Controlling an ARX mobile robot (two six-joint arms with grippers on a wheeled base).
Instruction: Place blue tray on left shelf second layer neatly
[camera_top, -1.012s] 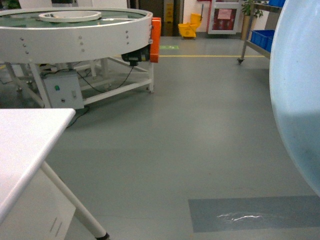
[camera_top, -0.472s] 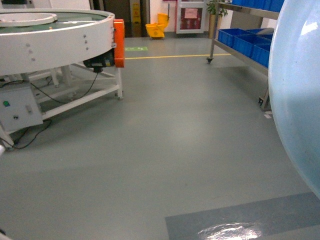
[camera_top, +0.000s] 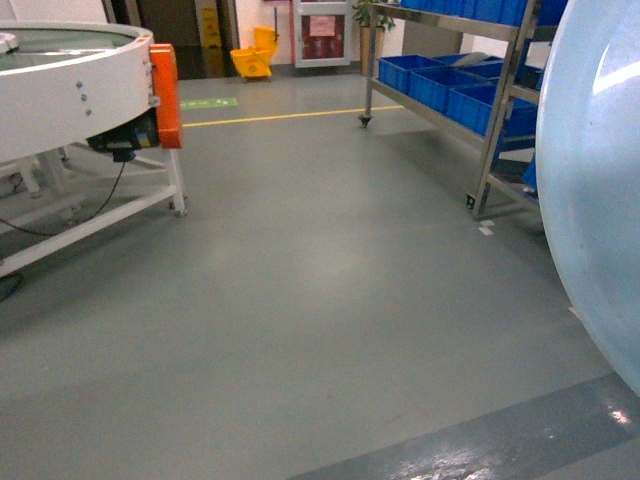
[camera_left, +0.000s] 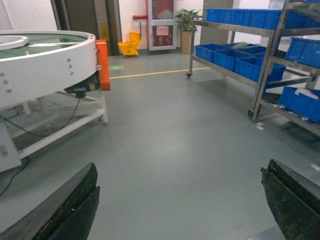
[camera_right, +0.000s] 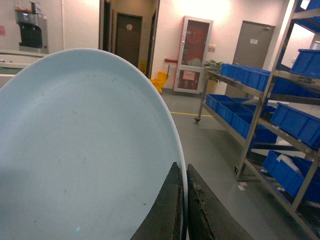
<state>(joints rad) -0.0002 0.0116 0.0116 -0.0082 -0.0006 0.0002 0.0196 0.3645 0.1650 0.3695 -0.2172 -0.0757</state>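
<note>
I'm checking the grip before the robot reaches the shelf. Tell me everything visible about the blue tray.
The blue tray is a pale light-blue, shallow round dish of smooth, plastic-looking material with a thin raised rim and a few faint specks on its face. It is held up on edge, clear of the floor, with the right gripper pinching its rim between two dark fingers. In the head view it fills the right edge, partly hiding the steel rack of blue crates behind it. Nothing else touches it.

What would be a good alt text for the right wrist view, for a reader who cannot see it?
The right gripper is shut on the rim of a pale blue round plastic tray that fills the left of the picture. Behind on the right stand shiny steel shelves holding dark blue plastic crates.
</note>
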